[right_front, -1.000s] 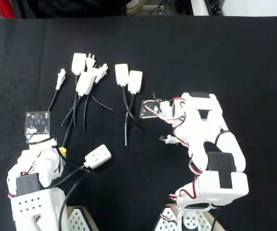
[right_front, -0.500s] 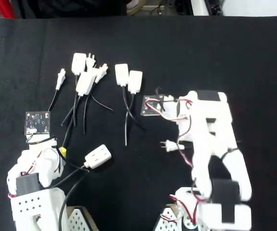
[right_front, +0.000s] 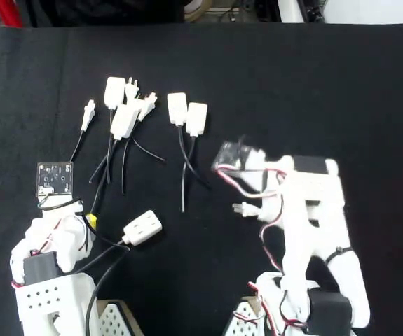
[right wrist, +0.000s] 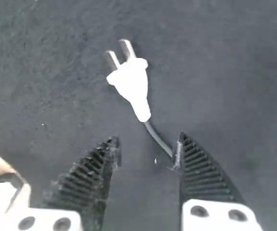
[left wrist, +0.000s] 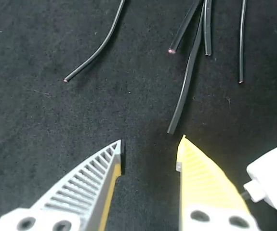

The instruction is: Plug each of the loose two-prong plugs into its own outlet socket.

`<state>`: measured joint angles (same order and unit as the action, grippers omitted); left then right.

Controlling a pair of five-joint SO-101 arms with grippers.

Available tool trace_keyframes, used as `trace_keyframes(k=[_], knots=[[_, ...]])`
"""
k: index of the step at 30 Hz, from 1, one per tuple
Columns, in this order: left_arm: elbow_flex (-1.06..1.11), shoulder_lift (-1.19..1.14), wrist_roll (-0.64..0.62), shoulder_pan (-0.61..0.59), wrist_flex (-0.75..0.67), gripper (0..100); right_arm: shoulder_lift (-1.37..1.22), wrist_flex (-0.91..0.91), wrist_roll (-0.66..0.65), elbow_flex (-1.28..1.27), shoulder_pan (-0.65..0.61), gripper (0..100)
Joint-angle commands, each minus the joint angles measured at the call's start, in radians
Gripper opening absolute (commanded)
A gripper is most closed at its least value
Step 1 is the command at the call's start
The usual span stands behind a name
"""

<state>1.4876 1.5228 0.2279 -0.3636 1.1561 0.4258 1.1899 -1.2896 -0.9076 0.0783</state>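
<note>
A loose white two-prong plug lies flat on the black cloth, its prongs pointing away from my right gripper. That gripper is open just behind it, and the plug's black cord runs back between the fingers. From above, the same plug lies beside the right arm. Three more plugs and several white outlet sockets lie at the back left. My left gripper is open over bare cloth, close to another socket.
Cut ends of black cords trail across the cloth ahead of the left gripper. The near socket lies between the two arm bases. The black cloth covers the whole table.
The right arm has risen and stretched out, its wrist shifting slightly right and toward the front. The plug beneath it has stayed in about the same spot. The left arm has not moved.
</note>
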Motion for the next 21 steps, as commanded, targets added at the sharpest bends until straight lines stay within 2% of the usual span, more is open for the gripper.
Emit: trace_keyframes(k=[1, 4, 7, 9, 12, 14, 21], knots=[[-0.007, 0.005, -0.002, 0.012, -0.014, 20, 0.028, -0.167, -0.078, -0.122, -0.008, 19.1], [-0.007, 0.005, -0.002, 0.013, -0.014, 20, 0.028, -0.258, -0.074, -0.176, -0.008, 19.1], [-0.007, 0.005, -0.002, 0.013, -0.014, 20, 0.03, -0.244, -0.025, -0.166, 0.023, 19.1], [-0.007, 0.005, -0.002, 0.012, -0.014, 20, 0.03, -0.242, 0.086, -0.137, 0.043, 19.1], [-0.007, 0.005, -0.002, 0.013, -0.014, 20, 0.03, -0.242, 0.373, -0.065, 0.068, 19.1], [-0.007, 0.005, -0.002, 0.013, -0.014, 20, 0.03, -0.238, 0.516, -0.028, 0.072, 19.1], [-0.007, 0.005, -0.002, 0.013, -0.014, 20, 0.028, -0.209, 0.781, 0.025, 0.043, 19.1]])
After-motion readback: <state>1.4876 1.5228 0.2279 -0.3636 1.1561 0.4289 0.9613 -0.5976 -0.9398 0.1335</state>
